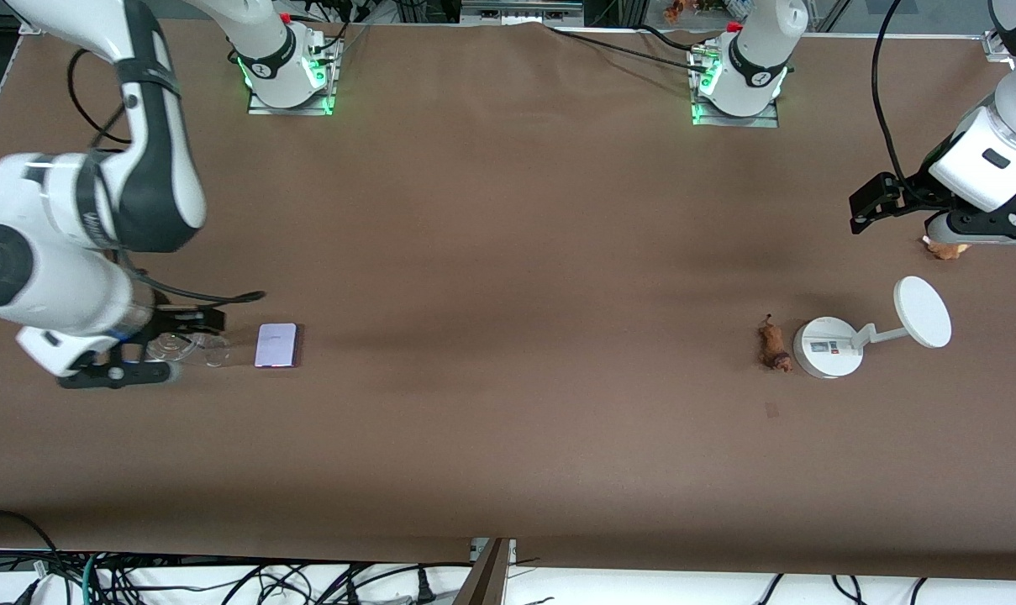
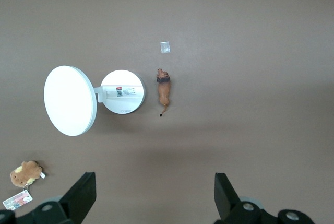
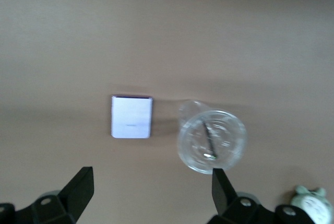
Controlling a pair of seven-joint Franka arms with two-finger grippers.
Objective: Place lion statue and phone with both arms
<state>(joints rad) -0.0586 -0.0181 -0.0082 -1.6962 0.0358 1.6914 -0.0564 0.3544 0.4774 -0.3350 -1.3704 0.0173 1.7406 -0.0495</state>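
The lion statue [image 1: 774, 345], a slender orange-brown figurine, lies on the table beside the white stand's base, toward the left arm's end; it also shows in the left wrist view [image 2: 165, 91]. The phone [image 1: 276, 344], a pale lavender slab, lies flat toward the right arm's end and shows in the right wrist view [image 3: 131, 117]. My left gripper [image 1: 932, 214] [image 2: 154, 190] is open and empty, up over the table near a brown plush. My right gripper [image 1: 150, 346] [image 3: 151, 185] is open and empty, over a clear cup beside the phone.
A white round-based stand [image 1: 827, 348] with a disc [image 1: 922, 311] stands beside the lion. A brown plush with a card tag [image 1: 944, 249] lies under the left gripper. A clear plastic cup [image 1: 190, 349] stands beside the phone. A green clock with small ears lies near the cup.
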